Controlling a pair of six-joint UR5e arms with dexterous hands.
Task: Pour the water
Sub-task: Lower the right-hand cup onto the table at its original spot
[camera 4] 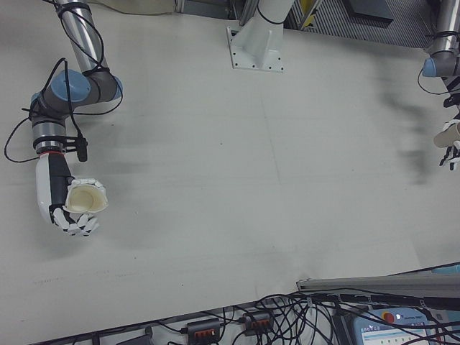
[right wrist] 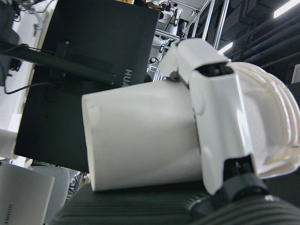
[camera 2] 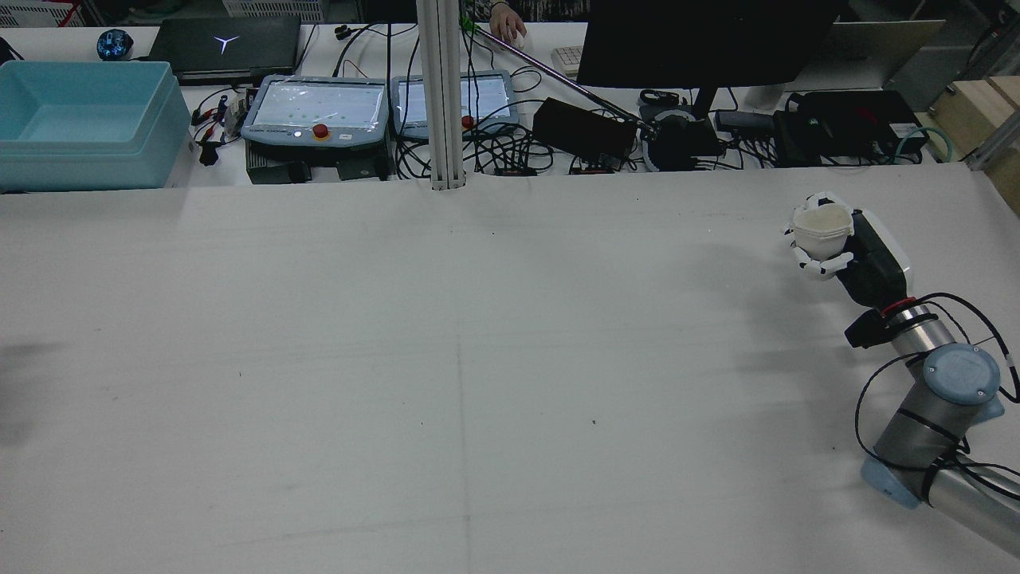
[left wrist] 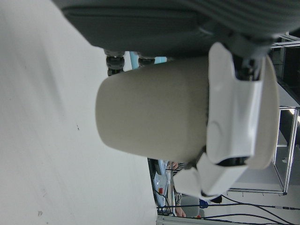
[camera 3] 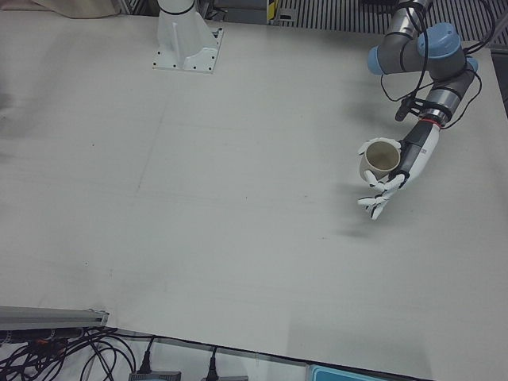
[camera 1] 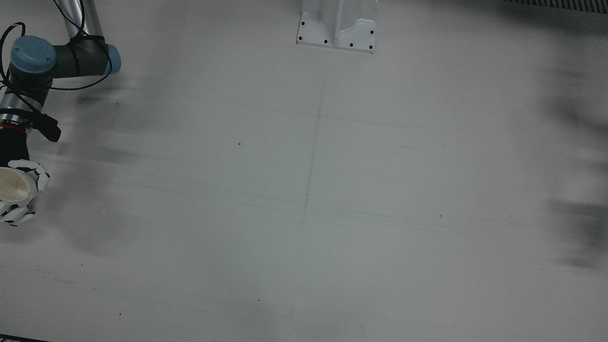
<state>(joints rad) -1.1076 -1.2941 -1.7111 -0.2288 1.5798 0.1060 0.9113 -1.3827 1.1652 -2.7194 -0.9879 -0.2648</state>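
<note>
Holding one cup each, the right robot hand (camera 2: 829, 239) is clamped on a white cup (camera 2: 822, 226) and the left robot hand (camera 3: 386, 176) on a beige cup (camera 3: 379, 161), both upright, well apart at opposite edges of the surface (camera 2: 478, 359), w/ the pedestal (camera 1: 338, 23) between.

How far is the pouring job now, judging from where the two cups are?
Done: both cups are picked up. The right hand grips a white cup upright above the table; the left hand grips a beige cup, also upright. In hand: holding them far apart. Left: bringing the cups together and tipping one. Water inside cannot be seen.
</note>
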